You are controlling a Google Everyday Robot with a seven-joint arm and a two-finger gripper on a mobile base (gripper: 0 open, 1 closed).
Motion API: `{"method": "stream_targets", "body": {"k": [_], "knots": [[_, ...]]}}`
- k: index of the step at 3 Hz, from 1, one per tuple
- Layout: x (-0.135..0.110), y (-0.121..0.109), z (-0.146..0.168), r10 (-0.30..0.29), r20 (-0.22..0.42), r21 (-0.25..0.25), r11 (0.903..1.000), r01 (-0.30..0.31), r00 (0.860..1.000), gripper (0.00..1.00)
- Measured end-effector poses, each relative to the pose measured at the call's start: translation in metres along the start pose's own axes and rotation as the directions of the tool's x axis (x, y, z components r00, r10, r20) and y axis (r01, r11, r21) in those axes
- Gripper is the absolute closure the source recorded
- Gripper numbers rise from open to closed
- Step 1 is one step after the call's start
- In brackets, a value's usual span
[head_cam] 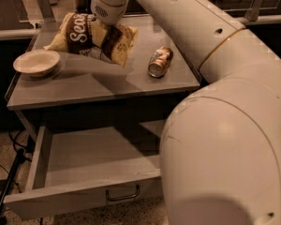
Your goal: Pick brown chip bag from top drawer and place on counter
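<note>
Arm: glossy cream-white shells throughout, no cables or labels visible. Fat tubular links, with a big rounded joint housing filling the near right. Thin tan-gold seam rings where the link meets that housing. Small dark round holes spaced along the upper link, one more low on the near housing. A few faint scuffs on the near shell. Wrist housing: stubby rounded cream cylinder with a patch of fine perforations on its side. End effector is at far left over the counter, directly under the wrist and mostly hidden by it.
</note>
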State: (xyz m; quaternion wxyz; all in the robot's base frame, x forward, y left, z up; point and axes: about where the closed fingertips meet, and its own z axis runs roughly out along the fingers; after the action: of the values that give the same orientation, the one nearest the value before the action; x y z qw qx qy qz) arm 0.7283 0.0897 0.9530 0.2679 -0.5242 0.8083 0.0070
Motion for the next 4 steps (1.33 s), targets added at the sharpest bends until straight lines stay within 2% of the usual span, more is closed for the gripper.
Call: {"method": "stream_targets", "body": {"k": [2, 4], "knots": [[-0.006, -0.024, 0.016, 0.047, 0.008, 0.002, 0.9989, -0.047, 0.999, 1.00], [0.002, -0.029, 0.053, 0.068, 0.011, -0.039, 0.9970, -0.067, 0.998, 1.00]]}}
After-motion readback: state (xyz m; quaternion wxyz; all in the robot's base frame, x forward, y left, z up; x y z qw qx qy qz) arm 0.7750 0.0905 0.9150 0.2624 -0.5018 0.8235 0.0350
